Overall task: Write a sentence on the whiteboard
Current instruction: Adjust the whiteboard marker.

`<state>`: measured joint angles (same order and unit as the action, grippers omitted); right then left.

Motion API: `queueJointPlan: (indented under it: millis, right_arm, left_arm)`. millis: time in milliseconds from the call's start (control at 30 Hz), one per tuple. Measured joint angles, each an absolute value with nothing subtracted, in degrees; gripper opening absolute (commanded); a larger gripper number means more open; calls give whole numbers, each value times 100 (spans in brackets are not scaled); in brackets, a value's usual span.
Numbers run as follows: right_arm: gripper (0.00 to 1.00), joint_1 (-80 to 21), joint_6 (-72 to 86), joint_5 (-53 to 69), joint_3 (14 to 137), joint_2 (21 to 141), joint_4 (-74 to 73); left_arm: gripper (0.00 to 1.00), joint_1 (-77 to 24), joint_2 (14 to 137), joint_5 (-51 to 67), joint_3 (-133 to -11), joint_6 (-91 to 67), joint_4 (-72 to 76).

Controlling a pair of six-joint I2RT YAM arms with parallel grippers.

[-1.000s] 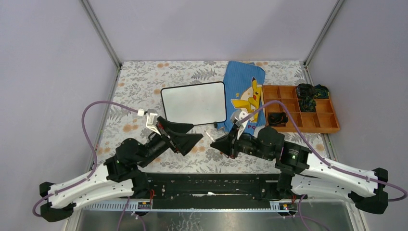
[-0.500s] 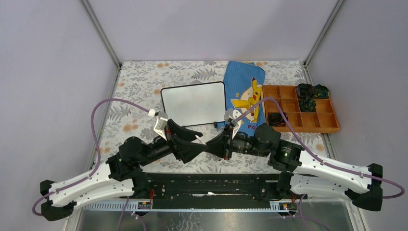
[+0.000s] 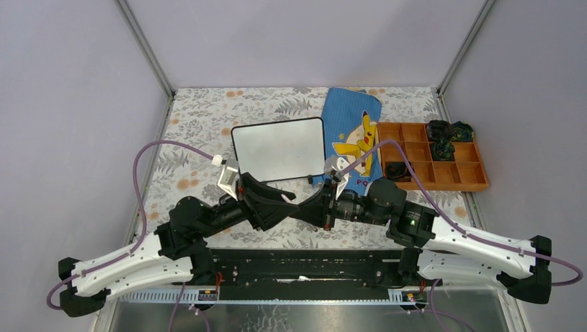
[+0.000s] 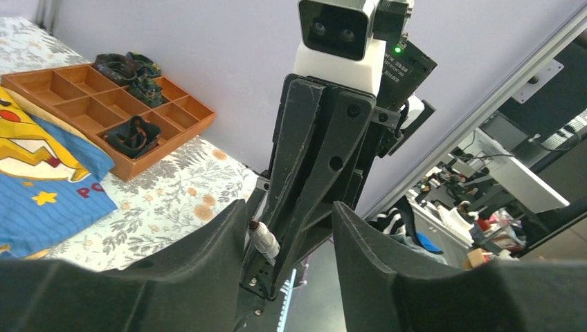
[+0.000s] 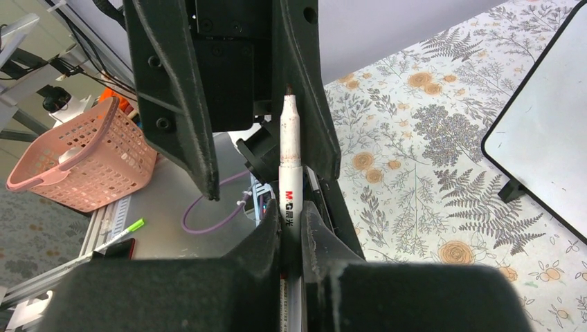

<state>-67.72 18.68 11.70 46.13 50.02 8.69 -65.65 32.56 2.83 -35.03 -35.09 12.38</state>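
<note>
Now the 2 grippers meet just in front of the whiteboard (image 3: 279, 149); 1 second ago they were apart. The right gripper (image 5: 291, 218) pinches a pen (image 5: 289, 152). The left gripper (image 4: 287, 214) has narrowed its jaws about the pen's end, but they stand spread, not gripping. This is probably a hand-over or uncapping, and no writing shows on the board yet. Right of the board, past a towel (image 3: 349, 114), a tray (image 3: 443, 187) holds dark bundles (image 3: 443, 131) in several compartments; the others are vacant.

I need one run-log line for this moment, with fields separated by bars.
right jaws: shut on marker | left jaws: open around marker's far end | whiteboard: blank
</note>
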Motion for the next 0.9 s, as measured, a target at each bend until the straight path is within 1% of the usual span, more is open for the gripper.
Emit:
queueJointPlan:
  millis: [233,367,467,533,567,633,700,833,900]
  right_arm:
    - [0,-6772,1870,1173,4611,4897,871]
    - [0,-6772,1876,1173,4611,4847,871]
    - [0,-6772,1887,1194,4611,4816,871]
    - [0,-6772,1890,1214,4611,4816,867]
    - [0,-6772,1890,1216,4611,4816,867]
    - [0,-6772,1890,1223,4611,4816,864]
    - [0,-6772,1890,1253,4611,4814,864]
    - [0,-6772,1890,1284,4611,4799,864]
    - [0,-6772,1890,1302,4609,4786,864]
  left_arm:
    - [32,-6565,3350,360,-3503,-3623,1339]
    - [20,-6565,3350,355,-3489,-3669,1356]
    - [15,-6565,3347,344,-3476,-3704,1378]
    - [15,-6565,3347,342,-3474,-3721,1378]
    - [18,-6565,3347,342,-3472,-3732,1382]
    - [30,-6565,3347,342,-3470,-3743,1385]
    - [36,-6565,3347,333,-3470,-3758,1382]
    - [37,-6565,3345,287,-3470,-3824,1389]
    - [32,-6565,3341,257,-3470,-3850,1398]
